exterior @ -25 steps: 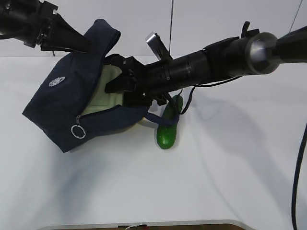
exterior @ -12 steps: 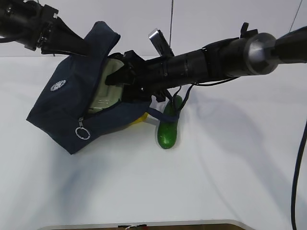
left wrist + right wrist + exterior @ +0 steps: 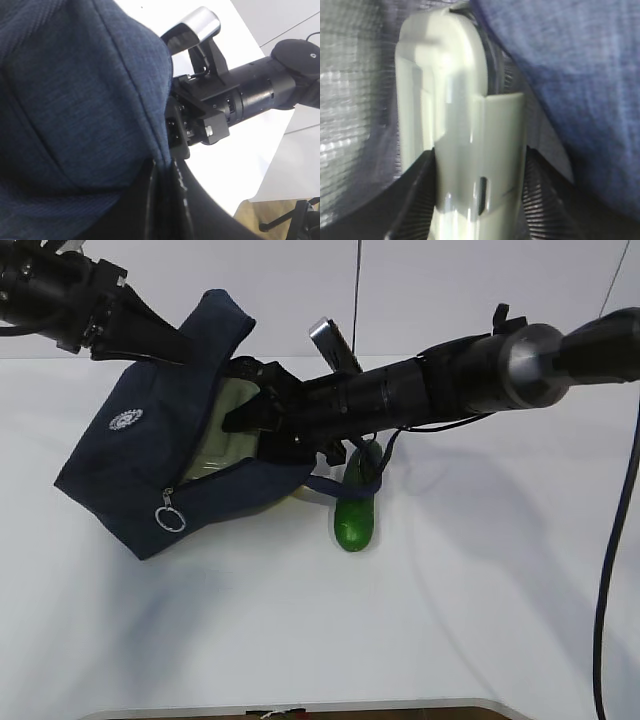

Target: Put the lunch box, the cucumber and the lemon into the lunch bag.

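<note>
The navy lunch bag (image 3: 130, 460) lies tilted on the table with its mouth facing right. My left gripper (image 3: 162, 172) is shut on the bag's upper rim (image 3: 205, 325) and holds it up. My right gripper (image 3: 480, 200) reaches into the mouth, shut on the lunch box (image 3: 455, 125). The box's pale green lid (image 3: 222, 435) shows inside the opening, against the silvery lining (image 3: 355, 100). The dark green cucumber (image 3: 355, 510) rests on the table just right of the bag, under my right arm, with a bag strap (image 3: 335, 486) across it. The lemon is all but hidden under the bag's lower edge.
The zipper's silver ring pull (image 3: 171, 517) hangs at the bag's front lower corner. A round white logo (image 3: 125, 420) marks its side. The right arm (image 3: 470, 375) crosses the table's middle. White tabletop (image 3: 400, 620) stretches to the front edge.
The bag's mouth has been lowered slightly, and my right gripper has pushed the lunch box a little further in. The yellow patch seen under the bag's edge is now mostly covered.
</note>
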